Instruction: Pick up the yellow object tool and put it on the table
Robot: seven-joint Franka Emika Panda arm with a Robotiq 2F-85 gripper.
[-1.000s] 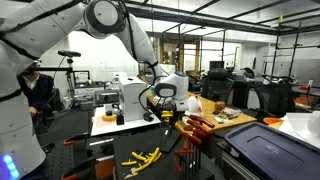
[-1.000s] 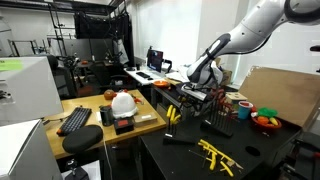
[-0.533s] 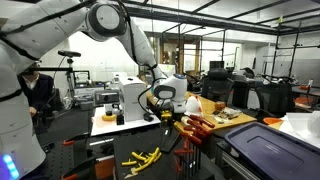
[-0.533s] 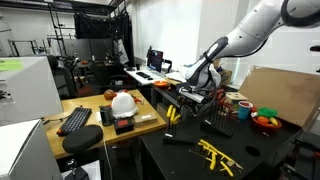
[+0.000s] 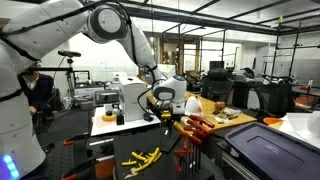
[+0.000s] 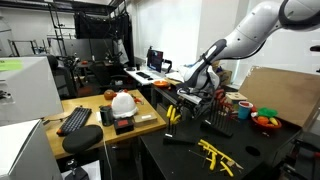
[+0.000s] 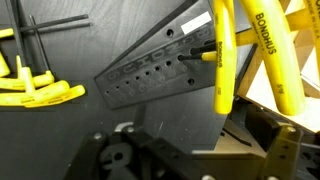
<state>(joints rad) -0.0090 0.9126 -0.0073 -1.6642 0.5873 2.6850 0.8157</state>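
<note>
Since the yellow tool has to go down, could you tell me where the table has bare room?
Bare black table lies between the loose yellow keys and the black rack. Around the rack and hand it is crowded.

Overhead lighting is even in both exterior views; the white wall [image 6: 165, 30] at 12 o'clock is overexposed. The wrist view is bright, blurred at 6 o'clock.
</note>
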